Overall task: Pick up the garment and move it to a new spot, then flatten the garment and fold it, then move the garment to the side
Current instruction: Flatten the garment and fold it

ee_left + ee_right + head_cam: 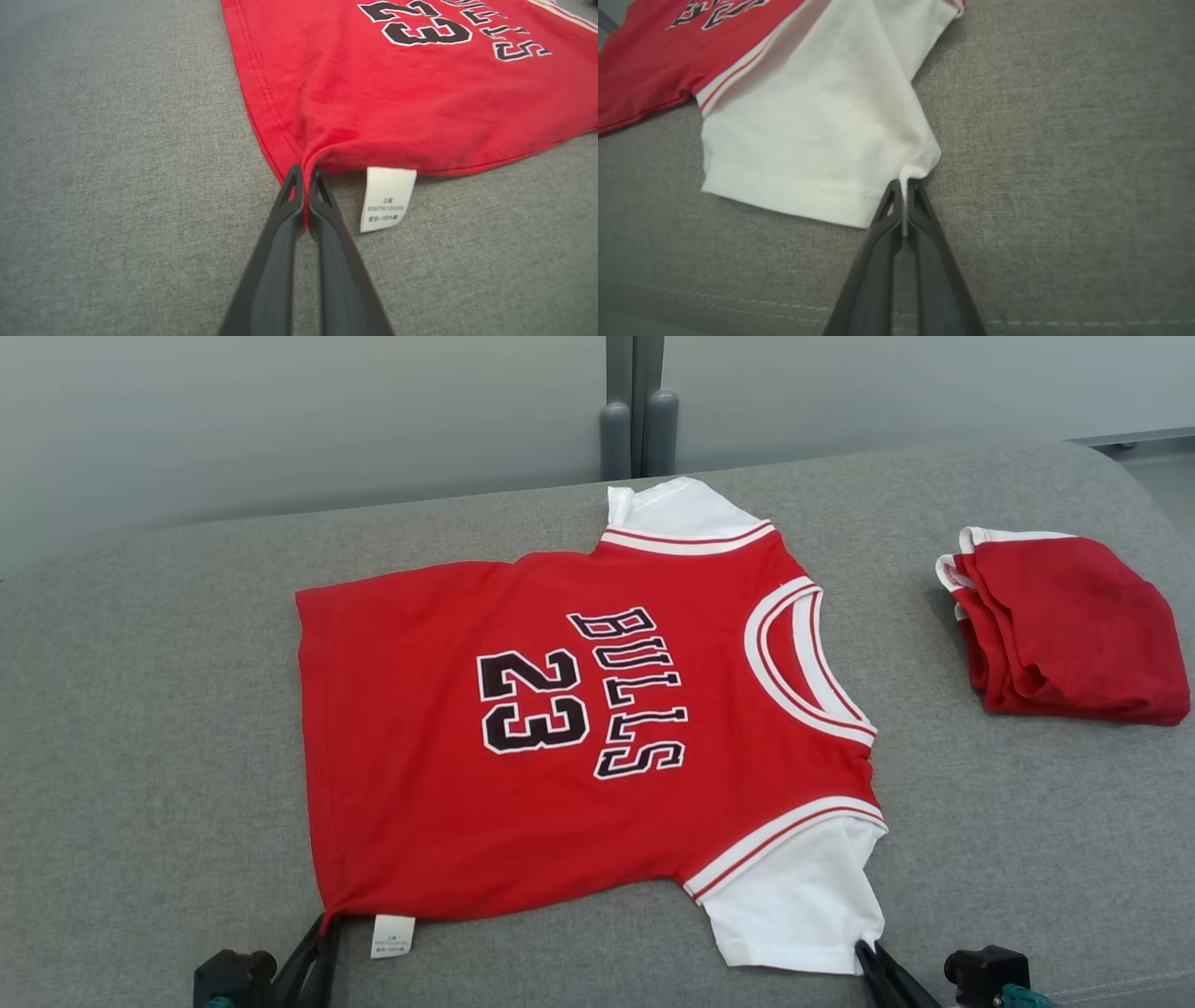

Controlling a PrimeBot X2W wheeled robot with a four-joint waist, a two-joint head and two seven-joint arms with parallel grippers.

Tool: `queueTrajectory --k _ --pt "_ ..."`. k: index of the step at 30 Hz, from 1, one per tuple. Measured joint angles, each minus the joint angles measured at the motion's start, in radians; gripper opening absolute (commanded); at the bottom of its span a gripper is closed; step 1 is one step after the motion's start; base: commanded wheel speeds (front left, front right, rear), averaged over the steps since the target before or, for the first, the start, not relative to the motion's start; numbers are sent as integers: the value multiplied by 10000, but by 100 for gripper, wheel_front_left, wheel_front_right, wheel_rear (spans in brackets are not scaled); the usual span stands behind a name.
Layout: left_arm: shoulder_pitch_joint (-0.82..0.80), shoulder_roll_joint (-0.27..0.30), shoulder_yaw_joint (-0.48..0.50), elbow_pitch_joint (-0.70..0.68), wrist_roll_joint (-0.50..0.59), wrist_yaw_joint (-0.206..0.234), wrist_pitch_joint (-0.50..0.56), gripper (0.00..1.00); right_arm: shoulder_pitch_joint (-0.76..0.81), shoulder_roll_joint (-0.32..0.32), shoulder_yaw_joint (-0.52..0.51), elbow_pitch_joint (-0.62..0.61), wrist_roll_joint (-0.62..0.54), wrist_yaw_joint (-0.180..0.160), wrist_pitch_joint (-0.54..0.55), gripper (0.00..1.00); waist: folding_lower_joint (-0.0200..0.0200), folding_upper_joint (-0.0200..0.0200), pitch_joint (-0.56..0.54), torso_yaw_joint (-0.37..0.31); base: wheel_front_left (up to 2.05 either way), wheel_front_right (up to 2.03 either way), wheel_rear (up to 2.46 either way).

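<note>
While the garment (560, 728) lies spread face-up at the centre of the grey cushion (140, 756), hem toward 9 o'clock and neck opening toward 3 o'clock, both end effectors are engaged on its near edge.

Findings:
- The left gripper (303, 177) has its fingers pressed together on the red hem corner, at 7 o'clock of the garment in the head view. Only a small bunch of cloth sits between the tips.
- The right gripper (903, 186) is likewise pinched narrow on the outer corner of the white sleeve (808, 140), at 5 o'clock of the garment.
- A care label (387, 198) hangs loose just beside the left fingers.
- A second, folded red garment (1064, 625) rests at 3 o'clock, well apart.

Risks, as judged:
1. Slip. Both holds are at the very edge of the fabric, so a quick lift could pull a corner free.
2. Single-layer grab. Whether each pinch has taken both layers cannot be told. If not, the lower layer would trail and crease.
3. Skewed fold. The right hold is on the sleeve, not the body, so the sleeve may stretch while the body lags, leaving an uneven fold line.
4. Drag. The cushion's woven surface may catch the cloth and shift the garment.
5. The label may tuck under and bulk the edge.
</note>
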Motion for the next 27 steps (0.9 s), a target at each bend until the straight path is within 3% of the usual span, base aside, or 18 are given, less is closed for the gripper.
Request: queueTrajectory --k 6,11,18,27 --pt "-150 56 -35 29 23 -19 0 0 -115 38 -217 -259 161 79 21 0 0 0 28 -11 0 0 0" --pt "-149 395 -169 -94 219 -23 29 0 -429 19 -696 -1198 445 79 58 0 0 0 38 -41 0 0 0" --pt "-150 1020 -479 -880 537 -29 468 0 -569 -617 -1074 -2706 443 86 59 0 0 0 256 -143 0 0 0" --pt "-310 1440 -895 -1894 629 -31 1360 0 -974 -922 -1239 -3810 583 119 59 0 0 0 463 -258 0 0 0"
